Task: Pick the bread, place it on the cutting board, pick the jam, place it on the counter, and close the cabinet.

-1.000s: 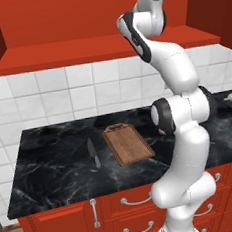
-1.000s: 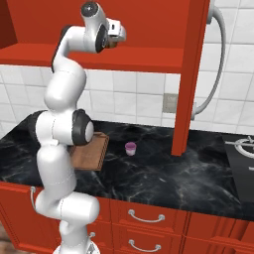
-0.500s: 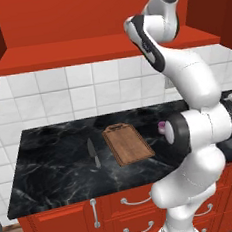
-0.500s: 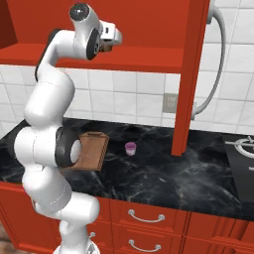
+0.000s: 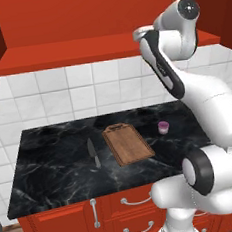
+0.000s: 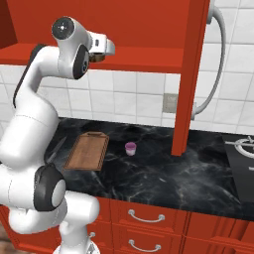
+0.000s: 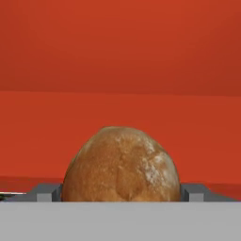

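The bread (image 7: 121,164), a round golden-brown lump, sits between my gripper's (image 7: 121,194) grey fingers (image 7: 44,192), which are shut on it in front of the red cabinet (image 7: 117,56) interior. In the right base view my gripper (image 6: 101,49) hangs just in front of the open cabinet's shelf edge (image 6: 144,53), a brown bit of bread (image 6: 97,58) showing under it. Below, on the black counter (image 6: 163,173), lie the wooden cutting board (image 6: 88,150) (image 5: 128,144) and, to its right, the purple jam (image 6: 130,148) (image 5: 163,127).
A grey knife (image 5: 93,153) lies left of the board. The open cabinet door (image 6: 191,74) stands edge-on to the right, its curved silver handle (image 6: 220,54) beyond it. A stove burner (image 6: 243,148) is at the far right. Red drawers (image 6: 144,218) run under the counter.
The hand has drawn back and a little lower from the cabinet shelf with the bread in it, while the arm's elbow swung outward. Board, jam and knife have not moved.
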You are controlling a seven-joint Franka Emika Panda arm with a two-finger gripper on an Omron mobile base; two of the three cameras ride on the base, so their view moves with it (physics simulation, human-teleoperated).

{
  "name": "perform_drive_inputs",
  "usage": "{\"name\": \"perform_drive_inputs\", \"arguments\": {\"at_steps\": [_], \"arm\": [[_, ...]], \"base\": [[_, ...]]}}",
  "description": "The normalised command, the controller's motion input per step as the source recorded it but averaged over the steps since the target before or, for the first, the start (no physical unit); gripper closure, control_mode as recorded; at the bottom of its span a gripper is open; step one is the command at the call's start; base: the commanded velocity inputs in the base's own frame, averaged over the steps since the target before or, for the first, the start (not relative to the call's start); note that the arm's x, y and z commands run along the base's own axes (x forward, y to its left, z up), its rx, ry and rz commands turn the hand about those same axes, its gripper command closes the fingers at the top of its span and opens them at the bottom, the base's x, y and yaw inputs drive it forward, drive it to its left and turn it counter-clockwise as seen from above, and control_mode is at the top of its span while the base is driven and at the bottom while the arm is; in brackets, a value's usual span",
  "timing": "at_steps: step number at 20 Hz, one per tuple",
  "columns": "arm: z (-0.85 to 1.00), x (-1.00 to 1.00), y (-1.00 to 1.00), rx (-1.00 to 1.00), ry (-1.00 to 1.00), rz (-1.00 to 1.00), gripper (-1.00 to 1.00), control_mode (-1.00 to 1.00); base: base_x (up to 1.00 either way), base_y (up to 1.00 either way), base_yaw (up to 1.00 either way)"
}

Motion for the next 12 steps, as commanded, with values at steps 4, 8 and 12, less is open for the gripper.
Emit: {"name": "perform_drive_inputs", "arguments": {"at_steps": [4, 8, 12], "arm": [[0.00, -0.99, 0.00, 0.00, 0.00, 0.00, 1.00, -1.00], [-0.08, -0.92, 0.00, 0.00, 0.00, 0.00, 1.00, -1.00], [-0.13, -0.83, 0.00, 0.00, 0.05, 0.00, 1.00, -1.00]], "base": [[0.00, 0.00, 0.00], [0.00, 0.00, 0.00], [0.00, 0.00, 0.00]]}}
